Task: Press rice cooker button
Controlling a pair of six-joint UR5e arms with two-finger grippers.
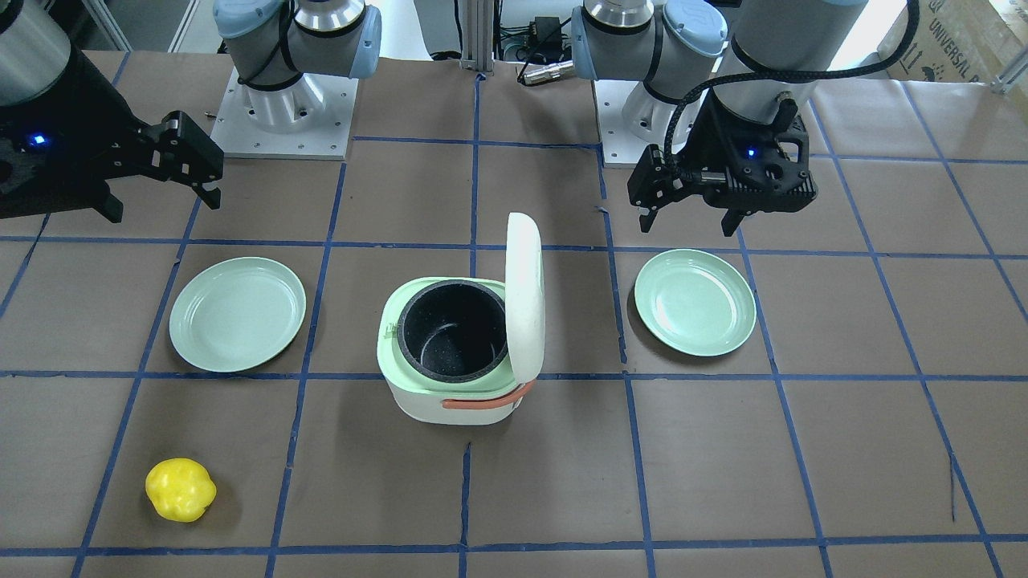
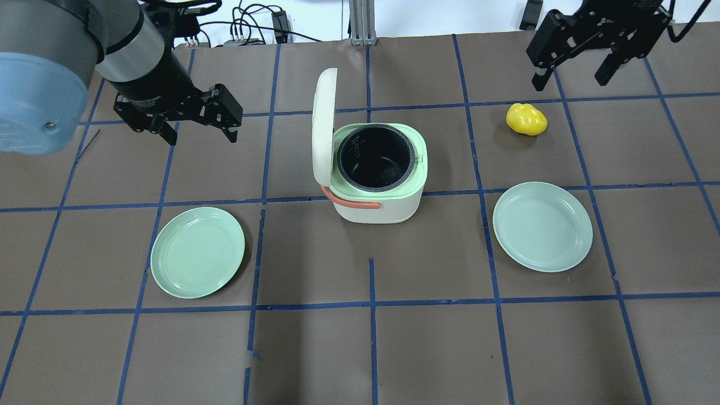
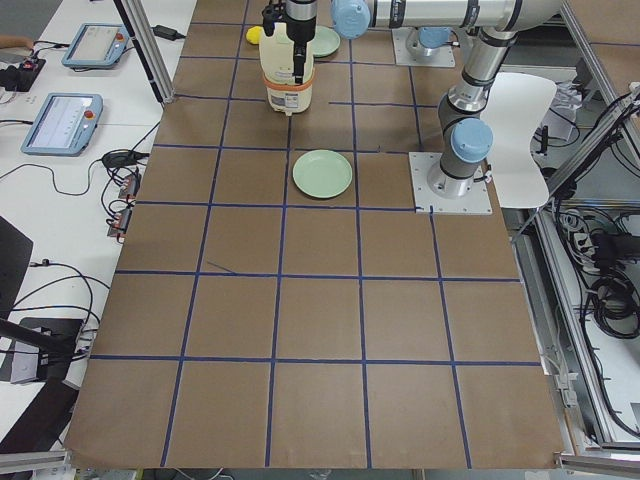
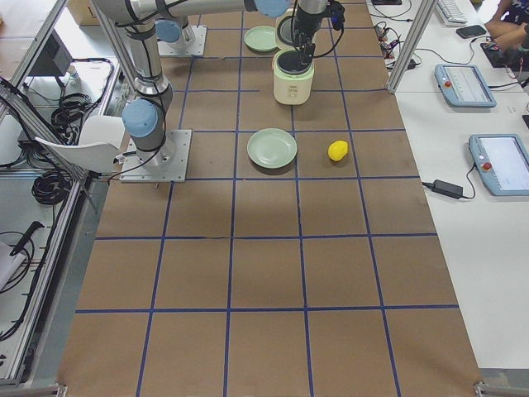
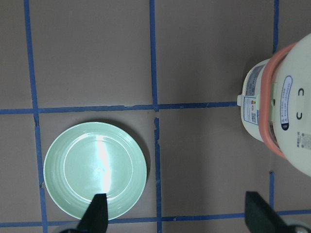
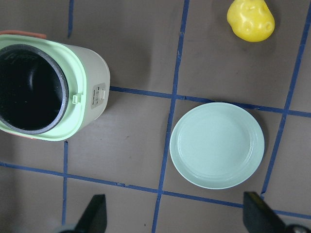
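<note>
Yellow pepper (image 1: 180, 490): lying nearest the front camera, on the robot's right side of the table (image 2: 439, 337), well apart from everything else.
Rice cooker (image 2: 377, 208): sitting upright mid-table, between the left plate (image 2: 197, 252) and the right plate (image 2: 543, 226). Its lid (image 2: 323, 129) is standing open on the robot's left side, and the black pot is showing empty.
Button (image 6: 99, 92): a small white tab is showing on the wall facing the robot's right, just under the green rim.
Handling: likely behaving as a light, stiff, smooth plastic shell. A sideways push is probably risking a slide or tip, so pressing one fingertip squarely on the tab is looking better than gripping.
Left end effector (image 2: 199, 132): hovering released and empty, pointing down, well apart from the lid.
Right end effector (image 2: 569, 81): hanging released and empty beyond the pepper, pointing down, on the tab's side.
</note>
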